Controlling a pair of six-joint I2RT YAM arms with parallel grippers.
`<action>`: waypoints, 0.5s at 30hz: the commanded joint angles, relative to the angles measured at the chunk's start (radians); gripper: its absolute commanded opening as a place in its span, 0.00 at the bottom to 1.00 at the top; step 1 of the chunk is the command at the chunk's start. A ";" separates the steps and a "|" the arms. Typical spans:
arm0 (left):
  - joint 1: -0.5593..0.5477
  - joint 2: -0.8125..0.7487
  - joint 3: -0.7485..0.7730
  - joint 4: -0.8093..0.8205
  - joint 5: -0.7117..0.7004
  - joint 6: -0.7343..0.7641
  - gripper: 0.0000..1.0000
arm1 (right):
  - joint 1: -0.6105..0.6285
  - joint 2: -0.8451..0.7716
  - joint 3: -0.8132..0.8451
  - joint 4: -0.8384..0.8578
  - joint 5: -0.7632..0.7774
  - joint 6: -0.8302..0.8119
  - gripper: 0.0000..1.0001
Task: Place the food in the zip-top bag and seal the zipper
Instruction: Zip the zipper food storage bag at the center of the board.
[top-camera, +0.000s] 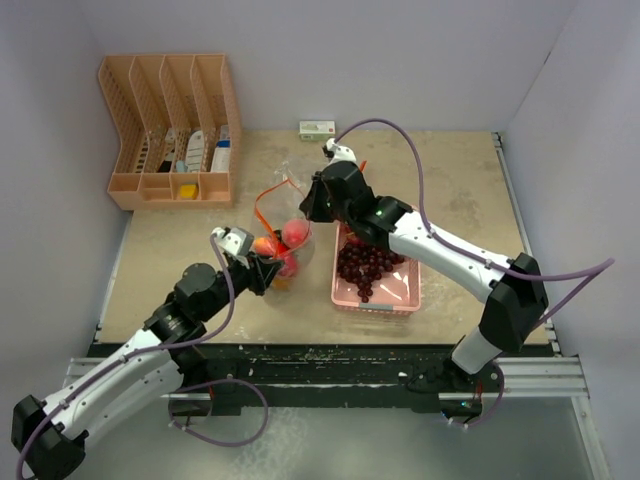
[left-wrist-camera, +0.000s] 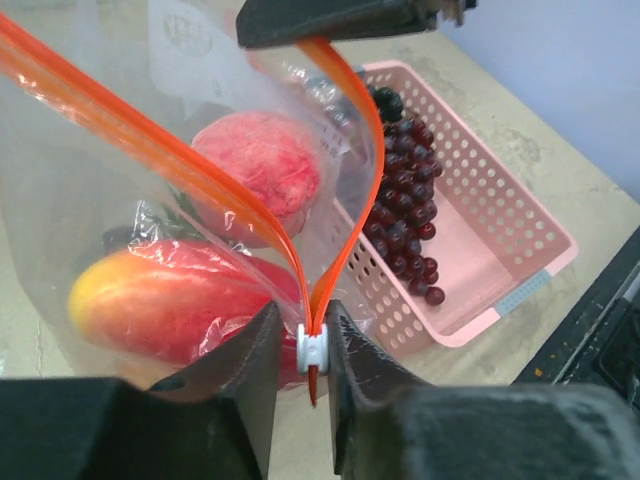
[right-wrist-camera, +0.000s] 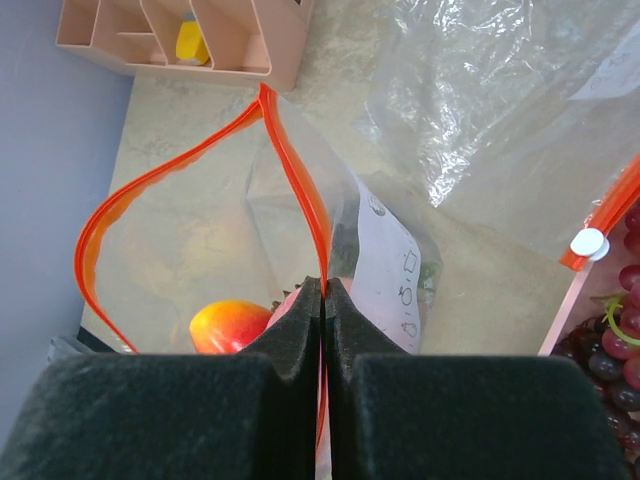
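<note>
Two fruits are enclosed in a crinkly bag, whose orange zipper is pinched tight by left fingers and right fingers.

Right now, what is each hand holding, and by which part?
Both hold the bag. The left hand pinches its zipper end at the white slider; the right hand is shut on the orange zipper strip farther along the open mouth.
</note>
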 joint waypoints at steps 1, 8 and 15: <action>-0.006 0.058 -0.008 0.107 -0.039 0.020 0.22 | -0.003 -0.042 0.026 0.014 0.004 -0.002 0.00; -0.007 -0.021 0.105 -0.048 -0.133 0.042 0.00 | -0.003 -0.176 -0.116 -0.003 0.121 0.039 0.00; -0.006 -0.174 0.206 -0.229 -0.190 0.065 0.00 | -0.003 -0.350 -0.306 0.017 0.127 0.059 0.00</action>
